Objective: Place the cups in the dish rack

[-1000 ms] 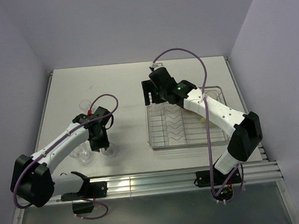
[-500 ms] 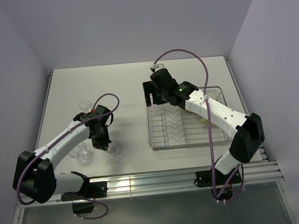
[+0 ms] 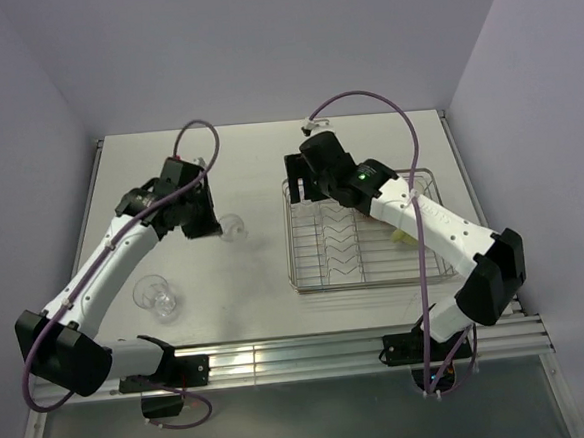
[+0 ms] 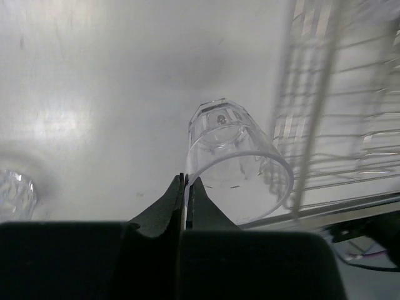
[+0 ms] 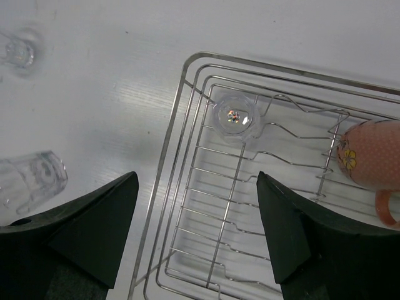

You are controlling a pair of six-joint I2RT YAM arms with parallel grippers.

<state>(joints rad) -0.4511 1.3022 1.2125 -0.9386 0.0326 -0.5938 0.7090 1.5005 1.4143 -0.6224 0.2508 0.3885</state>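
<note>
Left hand [image 4: 185, 182] clenched on the rim of a clear tumbler [image 4: 237, 156], left of the dish rack [image 5: 181, 100]. Right hand [image 5: 197, 181] released wide above that rack, which holds 1 racked tumbler [image 5: 232, 117] and a pink mug [image 5: 369, 156].

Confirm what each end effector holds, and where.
Left end effector pinches the clear glass tumbler by its rim wall. Right end effector is open, holding nothing.
</note>
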